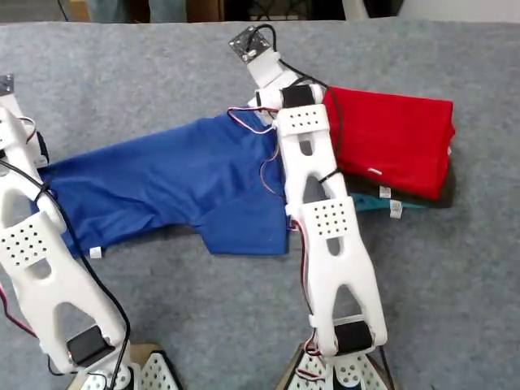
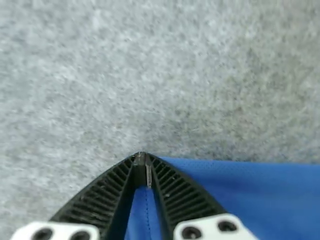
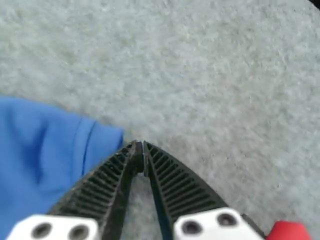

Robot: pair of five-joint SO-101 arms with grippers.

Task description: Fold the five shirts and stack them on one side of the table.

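Note:
A blue shirt (image 1: 179,183) lies partly spread across the middle of the grey table, one sleeve pointing toward the front. My left gripper (image 2: 141,160) is shut on the blue shirt's (image 2: 250,195) edge, with blue cloth showing between its black fingers. The left arm (image 1: 36,252) covers that left end of the shirt. My right gripper (image 3: 139,148) is shut, its tips on the bare table right beside a corner of the blue shirt (image 3: 45,150). The right arm (image 1: 325,211) stretches between the blue shirt and a folded red shirt (image 1: 398,138).
The red shirt tops a stack at the right, with a dark shirt (image 1: 448,191) and a teal one (image 1: 375,203) under it. Grey felt table (image 1: 455,284) lies bare in front and at the far left back. Red cloth (image 3: 287,231) shows by the right gripper's base.

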